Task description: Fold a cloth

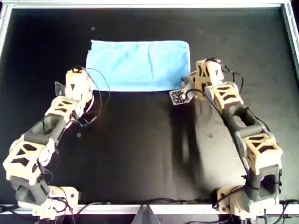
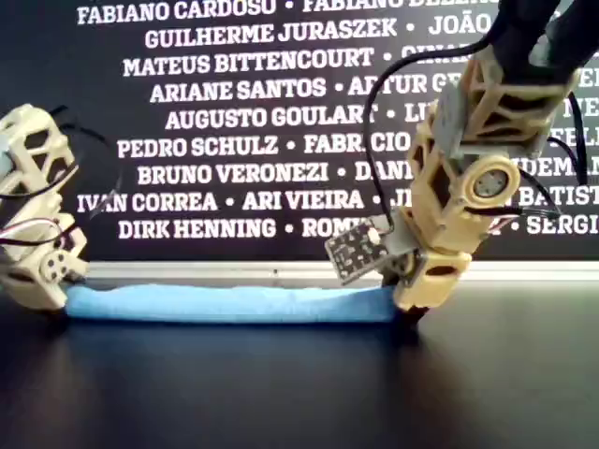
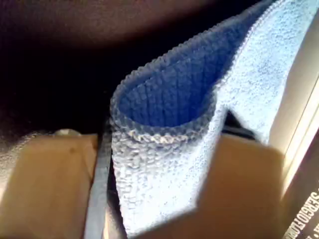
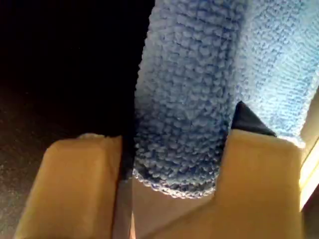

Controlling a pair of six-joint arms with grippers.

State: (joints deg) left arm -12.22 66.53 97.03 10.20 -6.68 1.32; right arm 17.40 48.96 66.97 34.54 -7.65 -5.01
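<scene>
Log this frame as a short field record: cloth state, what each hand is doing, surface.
cloth: pale blue cloth, lying as a wide rectangle, apparently folded over
left hand: left hand open around the cloth's corner at the overhead view's lower left
right hand: right hand open around the corner at the overhead view's lower right
surface: black tabletop with metal rim
</scene>
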